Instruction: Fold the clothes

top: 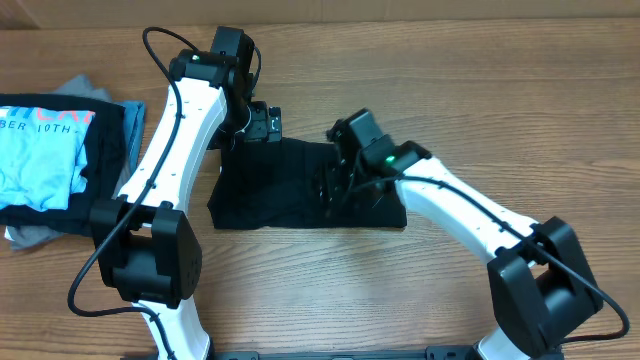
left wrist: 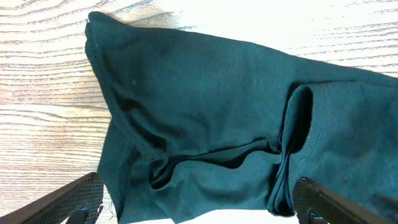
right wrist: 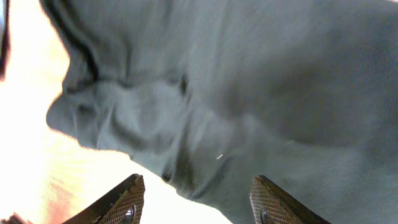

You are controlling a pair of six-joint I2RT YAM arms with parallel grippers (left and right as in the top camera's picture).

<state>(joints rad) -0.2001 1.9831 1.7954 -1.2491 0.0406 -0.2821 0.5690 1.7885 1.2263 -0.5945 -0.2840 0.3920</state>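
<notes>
A black garment (top: 285,185) lies folded into a rough rectangle in the middle of the wooden table. My left gripper (top: 262,122) is open at its far edge; in the left wrist view the wide-spread fingers (left wrist: 199,208) straddle the rumpled cloth (left wrist: 211,106) with its folds and seams. My right gripper (top: 340,185) is open over the garment's right part; in the right wrist view its fingers (right wrist: 199,202) hover over a bunched edge of the cloth (right wrist: 249,93), holding nothing.
At the left edge of the table lies a stack of clothes: a light blue T-shirt (top: 40,150) with white lettering on top of dark fabric (top: 105,150) and a grey garment (top: 25,235). The wooden tabletop (top: 500,110) extends to the right.
</notes>
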